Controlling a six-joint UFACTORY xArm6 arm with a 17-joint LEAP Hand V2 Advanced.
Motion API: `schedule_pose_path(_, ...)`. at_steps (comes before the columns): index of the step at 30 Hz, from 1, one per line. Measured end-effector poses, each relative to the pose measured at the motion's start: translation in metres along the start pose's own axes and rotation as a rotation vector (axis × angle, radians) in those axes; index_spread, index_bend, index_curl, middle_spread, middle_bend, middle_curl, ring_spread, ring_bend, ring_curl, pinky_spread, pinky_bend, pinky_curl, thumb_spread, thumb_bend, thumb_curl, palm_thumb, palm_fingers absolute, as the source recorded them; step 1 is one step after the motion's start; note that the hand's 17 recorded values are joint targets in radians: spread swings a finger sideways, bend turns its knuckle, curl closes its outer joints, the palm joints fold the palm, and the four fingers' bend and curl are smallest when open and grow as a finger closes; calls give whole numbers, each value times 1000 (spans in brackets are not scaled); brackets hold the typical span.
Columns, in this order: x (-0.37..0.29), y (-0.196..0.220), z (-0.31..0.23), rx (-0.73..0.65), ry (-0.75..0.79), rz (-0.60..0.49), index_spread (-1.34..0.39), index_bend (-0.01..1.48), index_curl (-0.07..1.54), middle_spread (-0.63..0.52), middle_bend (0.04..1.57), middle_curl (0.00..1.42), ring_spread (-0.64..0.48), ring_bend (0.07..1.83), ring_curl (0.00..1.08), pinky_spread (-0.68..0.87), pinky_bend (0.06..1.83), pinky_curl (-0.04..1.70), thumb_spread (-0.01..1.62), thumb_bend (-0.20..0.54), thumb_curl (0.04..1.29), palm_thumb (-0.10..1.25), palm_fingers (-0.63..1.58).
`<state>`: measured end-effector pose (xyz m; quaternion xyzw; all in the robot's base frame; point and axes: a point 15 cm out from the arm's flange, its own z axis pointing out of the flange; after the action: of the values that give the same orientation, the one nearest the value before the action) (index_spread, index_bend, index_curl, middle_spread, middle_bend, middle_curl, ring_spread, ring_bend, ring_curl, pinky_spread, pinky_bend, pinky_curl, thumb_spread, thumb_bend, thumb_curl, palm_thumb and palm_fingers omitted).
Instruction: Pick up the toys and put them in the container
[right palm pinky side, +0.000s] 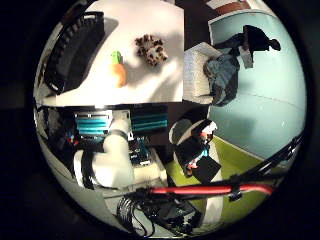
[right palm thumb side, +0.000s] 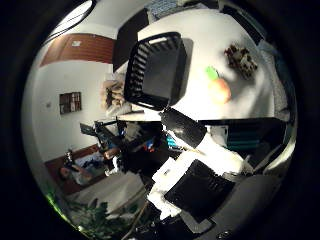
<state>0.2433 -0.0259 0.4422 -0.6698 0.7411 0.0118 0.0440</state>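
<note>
A black mesh container (right palm thumb side: 155, 68) stands at one end of a white table (right palm pinky side: 140, 18). An orange toy with a green top (right palm pinky side: 119, 72) lies on the table beside the container. A brown and white plush toy (right palm pinky side: 151, 49) lies on the table a little further from it. My hand (right palm thumb side: 200, 180) is high above the table's edge, well away from both toys. Its fingers are out of view.
A chair with cloth on it (right palm pinky side: 215, 75) stands at the table's end away from the container. A teal floor (right palm pinky side: 265, 100) and a green rug (right palm pinky side: 240, 165) lie beyond. Shelving with clutter (right palm thumb side: 110, 140) stands below the table's edge.
</note>
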Motion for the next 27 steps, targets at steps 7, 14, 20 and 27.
schedule_pose_path(7, 32, -40, -23, 46, 7, 75, -391, 169, 265, -83, 298, 353, 51, 519, 210, 458, 422, 258, 1172, -15, 276, 533, 465)
schedule_pose_path(14, 77, -78, -15, 78, 16, 158, -387, 167, 282, -76, 266, 342, 59, 534, 190, 457, 490, 252, 1171, -18, 284, 555, 408)
schedule_pose_path(20, 93, -106, 13, 47, 11, 174, -339, 154, 274, -7, 191, 318, 162, 471, 176, 444, 612, 275, 1174, -19, 287, 551, 189)
schedule_pose_path(27, 112, -144, 56, 24, 13, 189, -309, 158, 273, 31, 194, 313, 190, 454, 193, 430, 645, 272, 1169, -20, 290, 540, 114)
